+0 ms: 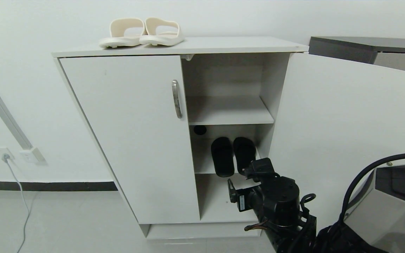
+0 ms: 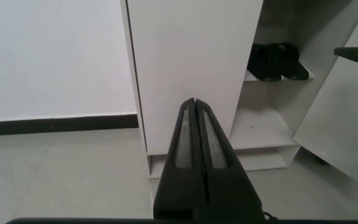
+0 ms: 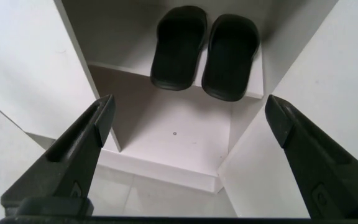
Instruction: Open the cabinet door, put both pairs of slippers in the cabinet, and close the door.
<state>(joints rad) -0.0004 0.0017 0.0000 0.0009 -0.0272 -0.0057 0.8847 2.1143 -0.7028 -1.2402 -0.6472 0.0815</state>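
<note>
Your right pincer (image 3: 188, 102) hangs released, jaws wide, before the white wooden cabinet (image 1: 128, 140) (its right door (image 1: 336, 123) stands open). Black rubber slippers (image 1: 222, 156) lie at the middle shelf's front edge, and cream foam slippers (image 1: 160, 33) sit on the cabinet top's left end. Your left pincer (image 2: 194, 106) is clenched.

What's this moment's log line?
right door open; black slippers on middle shelf; cream slippers atop white cabinet; right gripper open; left gripper shut
</note>
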